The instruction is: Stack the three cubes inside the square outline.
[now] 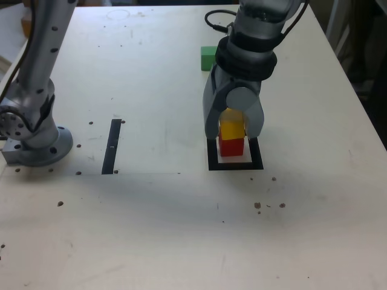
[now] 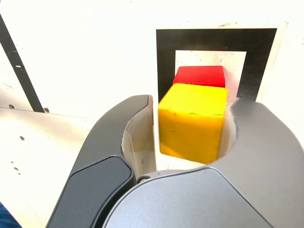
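In the exterior view the red cube (image 1: 231, 146) stands inside the square outline (image 1: 236, 164), and the yellow cube (image 1: 232, 128) sits on top of it. My gripper (image 1: 234, 136) straddles the yellow cube from above. The wrist view shows the yellow cube (image 2: 192, 121) between the jaws of the gripper (image 2: 190, 102), with a thin gap on one side, so the jaws are slightly open around it. The red cube (image 2: 199, 76) peeks out beneath it inside the outline (image 2: 164, 61). The green cube (image 1: 208, 58) lies alone farther back on the table, partly behind the arm.
A straight black strip (image 1: 112, 145) (image 2: 16, 66) is marked on the table toward the exterior view's left. The arm's grey base (image 1: 36, 145) is bolted at the far left. Small dark specks dot the white tabletop (image 1: 181, 229).
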Available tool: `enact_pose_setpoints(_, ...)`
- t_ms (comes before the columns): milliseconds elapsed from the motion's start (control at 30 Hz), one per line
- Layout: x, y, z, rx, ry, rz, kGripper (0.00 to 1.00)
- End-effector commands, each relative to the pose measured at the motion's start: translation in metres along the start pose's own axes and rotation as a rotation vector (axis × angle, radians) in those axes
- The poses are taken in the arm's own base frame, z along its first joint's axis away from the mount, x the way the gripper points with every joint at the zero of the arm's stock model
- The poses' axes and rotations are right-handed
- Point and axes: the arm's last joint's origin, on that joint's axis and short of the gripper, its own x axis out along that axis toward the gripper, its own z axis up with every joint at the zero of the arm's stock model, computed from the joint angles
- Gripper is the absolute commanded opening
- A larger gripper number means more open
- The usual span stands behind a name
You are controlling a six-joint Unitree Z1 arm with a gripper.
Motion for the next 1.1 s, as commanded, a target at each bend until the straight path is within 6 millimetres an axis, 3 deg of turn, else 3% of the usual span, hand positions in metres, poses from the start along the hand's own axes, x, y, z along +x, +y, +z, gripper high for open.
enact_pose_setpoints(0,0.001,0.001,0.000,-0.001,0.003,-0.003,0.75)
enact_pose_setpoints(133,-0.001,0.001,-0.001,-0.001,-0.003,-0.003,0.90)
enact_pose_setpoints(267,-0.004,0.002,-0.004,-0.004,-0.008,0.008,0.98)
enact_pose_setpoints(533,-0.010,0.003,-0.012,-0.008,-0.015,0.018,0.99)
enact_pose_setpoints(700,-0.030,0.008,-0.027,-0.006,-0.075,0.035,0.99)
enact_pose_setpoints(867,-0.047,0.027,-0.044,0.005,-0.125,0.064,0.99)
enact_pose_setpoints(1067,-0.058,0.070,-0.059,-0.022,-0.142,0.099,0.99)
